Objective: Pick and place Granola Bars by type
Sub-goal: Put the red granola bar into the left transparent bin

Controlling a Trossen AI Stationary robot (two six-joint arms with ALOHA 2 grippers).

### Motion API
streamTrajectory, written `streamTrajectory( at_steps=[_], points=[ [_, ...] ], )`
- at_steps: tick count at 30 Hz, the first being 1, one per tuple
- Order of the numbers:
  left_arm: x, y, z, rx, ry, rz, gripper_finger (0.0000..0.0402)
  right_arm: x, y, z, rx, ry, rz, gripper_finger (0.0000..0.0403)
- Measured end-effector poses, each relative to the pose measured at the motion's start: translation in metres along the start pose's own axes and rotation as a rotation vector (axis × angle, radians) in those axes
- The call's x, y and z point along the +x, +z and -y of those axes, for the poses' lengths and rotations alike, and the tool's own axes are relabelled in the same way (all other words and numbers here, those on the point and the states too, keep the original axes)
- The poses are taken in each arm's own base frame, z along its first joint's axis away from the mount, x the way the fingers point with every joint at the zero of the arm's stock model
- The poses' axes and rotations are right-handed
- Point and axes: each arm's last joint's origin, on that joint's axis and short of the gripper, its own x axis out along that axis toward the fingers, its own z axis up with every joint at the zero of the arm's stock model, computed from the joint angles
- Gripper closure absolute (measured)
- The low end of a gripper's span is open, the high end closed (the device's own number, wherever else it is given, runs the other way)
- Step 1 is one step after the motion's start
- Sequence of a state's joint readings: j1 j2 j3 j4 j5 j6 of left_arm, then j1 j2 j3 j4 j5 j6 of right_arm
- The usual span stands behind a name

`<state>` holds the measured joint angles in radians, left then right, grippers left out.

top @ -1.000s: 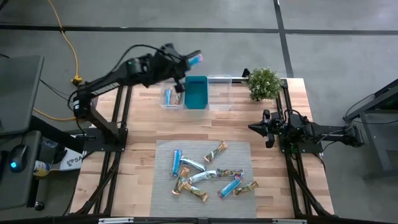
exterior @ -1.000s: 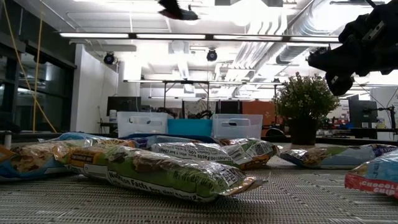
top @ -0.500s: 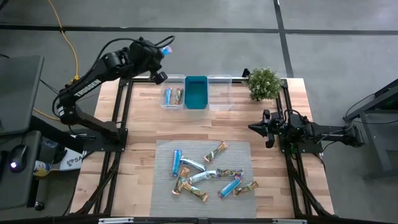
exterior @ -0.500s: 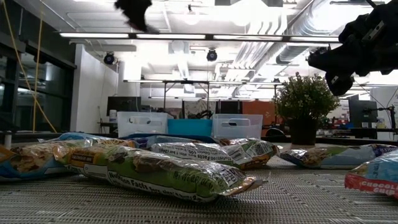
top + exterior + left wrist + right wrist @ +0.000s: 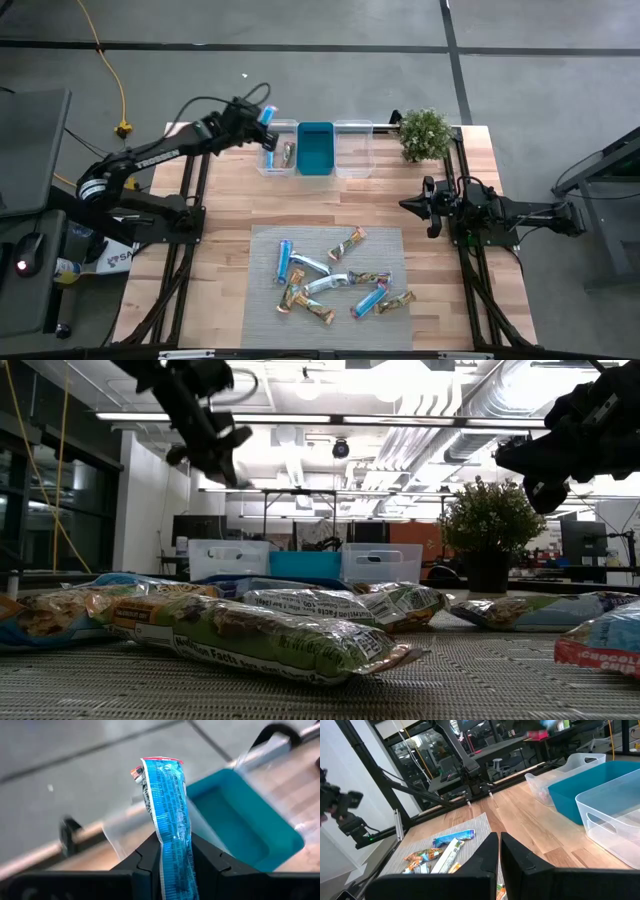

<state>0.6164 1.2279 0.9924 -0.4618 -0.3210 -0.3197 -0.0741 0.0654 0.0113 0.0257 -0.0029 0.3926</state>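
Observation:
My left gripper (image 5: 258,122) hangs over the far left of the table, just left of the left clear bin (image 5: 278,150), shut on a bright blue Granola Bar (image 5: 167,805). That bin holds two bars; a teal bin (image 5: 315,148) and a second clear bin (image 5: 353,148) stand beside it. Several more Granola Bars (image 5: 335,275), blue, silvery and tan, lie flat on a grey mat (image 5: 265,300). My right gripper (image 5: 405,205) waits shut at the table's right edge, nothing between its fingers. My left gripper pinches the blue bar near one end (image 5: 174,857) between its two fingers, flat faces against the pads. The fingers slant down from the table's left side, along the bar. The bar sticks out past the fingertips, its crimped free end (image 5: 159,762) forward, lifted clear of table and bins.
A potted plant (image 5: 424,133) stands at the far right corner, next to the right clear bin. Bare wooden table (image 5: 330,205) lies between the bins and the mat. A dark frame runs along each side edge of the table.
My left gripper, still shut on the blue bar, has swung from above the teal bin's far edge toward the table's left, then come down beside the left clear bin. Its wrist has rolled on the way. The bar stays clear of everything.

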Motion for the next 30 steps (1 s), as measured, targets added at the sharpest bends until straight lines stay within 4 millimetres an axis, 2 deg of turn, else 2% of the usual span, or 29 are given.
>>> streamTrajectory(
  at_steps=[5, 10, 16, 22, 30],
  points=[
    [0.028, -0.015, 0.006, -0.028, -0.001, -0.087, 0.0324, 0.000, 0.000, 0.000, 0.000, 0.000, 0.000, 0.0402],
    [0.058, -0.020, 0.017, -0.073, -0.046, -0.112, 0.0324, 0.000, 0.000, 0.000, 0.000, 0.001, 0.000, 0.0402],
    [0.086, -0.039, 0.021, -0.125, -0.006, -0.230, 0.0324, 0.000, 0.000, 0.000, 0.000, 0.000, 0.000, 0.0402],
    [0.099, -0.048, 0.023, -0.144, -0.014, -0.284, 0.0324, 0.000, 0.000, 0.000, 0.000, 0.000, 0.000, 0.0402],
    [0.100, -0.048, 0.023, -0.142, -0.007, -0.283, 0.0308, 0.000, 0.000, 0.000, 0.000, 0.001, 0.000, 0.0402]
  ],
)
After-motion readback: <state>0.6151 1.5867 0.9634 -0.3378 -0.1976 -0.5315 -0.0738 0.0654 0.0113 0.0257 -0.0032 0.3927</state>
